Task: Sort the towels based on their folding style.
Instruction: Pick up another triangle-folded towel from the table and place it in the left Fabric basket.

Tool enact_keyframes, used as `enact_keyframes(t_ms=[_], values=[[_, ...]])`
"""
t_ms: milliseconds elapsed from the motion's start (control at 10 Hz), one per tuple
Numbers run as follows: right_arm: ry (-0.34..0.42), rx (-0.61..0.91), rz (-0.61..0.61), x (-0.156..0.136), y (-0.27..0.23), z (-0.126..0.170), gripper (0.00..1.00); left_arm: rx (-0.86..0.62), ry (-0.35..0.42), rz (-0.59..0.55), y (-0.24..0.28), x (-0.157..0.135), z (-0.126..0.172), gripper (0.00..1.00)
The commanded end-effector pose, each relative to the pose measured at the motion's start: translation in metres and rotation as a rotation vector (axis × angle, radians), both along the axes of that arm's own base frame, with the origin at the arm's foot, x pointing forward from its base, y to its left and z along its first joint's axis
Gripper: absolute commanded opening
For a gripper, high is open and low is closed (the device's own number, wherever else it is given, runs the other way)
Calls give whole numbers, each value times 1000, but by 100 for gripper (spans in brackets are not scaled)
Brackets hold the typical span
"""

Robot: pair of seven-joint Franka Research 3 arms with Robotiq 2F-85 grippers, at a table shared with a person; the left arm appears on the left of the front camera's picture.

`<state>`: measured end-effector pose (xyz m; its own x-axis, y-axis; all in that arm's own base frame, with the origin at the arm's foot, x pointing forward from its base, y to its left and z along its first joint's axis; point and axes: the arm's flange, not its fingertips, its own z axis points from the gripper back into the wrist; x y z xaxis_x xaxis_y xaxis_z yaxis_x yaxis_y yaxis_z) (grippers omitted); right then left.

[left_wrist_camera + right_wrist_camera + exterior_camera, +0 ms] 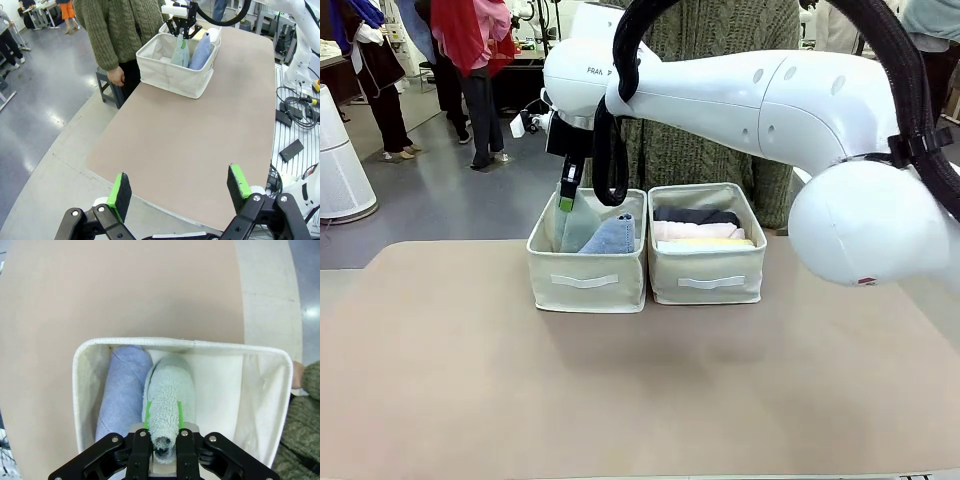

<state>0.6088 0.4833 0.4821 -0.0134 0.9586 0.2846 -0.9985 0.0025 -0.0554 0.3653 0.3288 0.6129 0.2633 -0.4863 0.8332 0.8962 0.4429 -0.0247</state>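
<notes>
- The right gripper [164, 440] was clenched on the tip of the pale grey-teal cone towel [167, 405], holding it upright inside the left fabric box [586, 278].
- To finish well, it should probably lower until the cone's base settles on the box floor, then release without tipping it.
- The cone hung directly beneath the jaws, touching the periwinkle-blue cone towel [120, 390] beside it in that box.
- The left gripper [179, 189] stood released, well apart from the box.

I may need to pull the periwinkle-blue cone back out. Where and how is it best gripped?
Probably at its narrow upper tip, from straight above: the periwinkle-blue cone stands leaning in the left box, walls around its wider base.
</notes>
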Motion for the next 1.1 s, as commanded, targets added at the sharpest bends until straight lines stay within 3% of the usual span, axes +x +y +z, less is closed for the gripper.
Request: enact_keyframes(t_ms=[0,300,400,500,600,700,1000], values=[[0,-10,25,19,13,12,16,1,-18,-6,1,-2,1,100],[8,-13,36,19,12,8,16,1,-18,-6,1,-2,1,100],[2,-7,39,18,12,10,62,1,-18,-6,1,-2,1,100],[-1,-5,39,17,11,12,76,1,-18,-6,1,-2,1,100],[-4,-7,44,13,11,16,82,1,-18,-6,1,-2,1,100],[-9,-7,45,10,11,20,96,1,-18,-6,1,-2,1,100],[-16,-3,39,8,8,25,100,1,-18,-6,1,-2,1,100]])
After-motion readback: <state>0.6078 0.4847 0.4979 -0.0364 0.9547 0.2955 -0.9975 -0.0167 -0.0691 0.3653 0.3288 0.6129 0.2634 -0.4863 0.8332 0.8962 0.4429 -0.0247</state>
